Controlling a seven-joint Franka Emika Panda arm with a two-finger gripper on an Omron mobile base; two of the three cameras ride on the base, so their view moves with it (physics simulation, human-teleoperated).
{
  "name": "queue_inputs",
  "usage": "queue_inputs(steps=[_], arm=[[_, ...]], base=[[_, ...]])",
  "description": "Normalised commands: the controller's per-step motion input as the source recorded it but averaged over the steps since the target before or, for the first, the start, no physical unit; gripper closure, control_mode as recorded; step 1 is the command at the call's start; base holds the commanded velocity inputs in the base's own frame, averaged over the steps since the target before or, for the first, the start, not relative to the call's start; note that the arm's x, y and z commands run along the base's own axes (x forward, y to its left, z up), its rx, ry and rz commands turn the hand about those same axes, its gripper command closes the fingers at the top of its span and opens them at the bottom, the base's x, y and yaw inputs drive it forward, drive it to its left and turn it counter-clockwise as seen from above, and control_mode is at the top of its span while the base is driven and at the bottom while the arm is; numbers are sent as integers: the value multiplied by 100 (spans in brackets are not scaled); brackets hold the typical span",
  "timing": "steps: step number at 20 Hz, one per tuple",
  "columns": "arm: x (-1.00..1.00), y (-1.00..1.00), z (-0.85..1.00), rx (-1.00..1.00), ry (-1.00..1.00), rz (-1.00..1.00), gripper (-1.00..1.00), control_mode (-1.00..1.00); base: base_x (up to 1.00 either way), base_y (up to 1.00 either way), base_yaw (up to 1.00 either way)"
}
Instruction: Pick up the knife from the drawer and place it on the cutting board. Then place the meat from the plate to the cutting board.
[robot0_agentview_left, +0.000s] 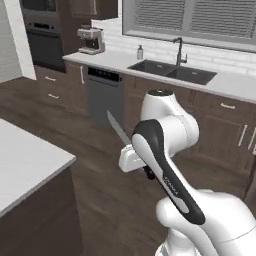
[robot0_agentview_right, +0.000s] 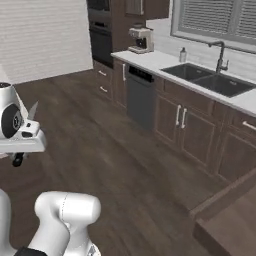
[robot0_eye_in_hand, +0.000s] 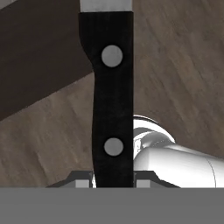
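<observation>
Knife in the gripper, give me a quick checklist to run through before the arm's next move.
1. Knife clamped by its black handle between the fingertips: ok.
2. Gripper shut on the handle: ok.
3. Blade points up and away from the arm, touching nothing: ok.
4. Cutting board located: cannot tell.
5. Plate and meat located: cannot tell.
6. Wooden floor ahead free of obstacles: ok.

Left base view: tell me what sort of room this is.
A home kitchen, rendered: a dark double-basin sink with a black tap under a window, a silver coffee machine on the white counter, and a grey dishwasher among dark wooden cabinets.
</observation>
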Motion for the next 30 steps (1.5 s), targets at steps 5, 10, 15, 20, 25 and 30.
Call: queue_inputs(steps=[5, 10, 15, 20, 25, 30], arm=[[0, 0, 0, 0, 0, 0, 100, 100], [0, 0, 0, 0, 0, 0, 100, 100], [0, 0, 0, 0, 0, 0, 100, 100], [0, 0, 0, 0, 0, 0, 100, 100], [0, 0, 0, 0, 0, 0, 100, 100], [0, 0, 0, 0, 0, 0, 100, 100]], base=[[84, -15, 71], [100, -45, 31], [100, -53, 7], [100, -50, 6], [100, -45, 21], [100, -27, 53]])
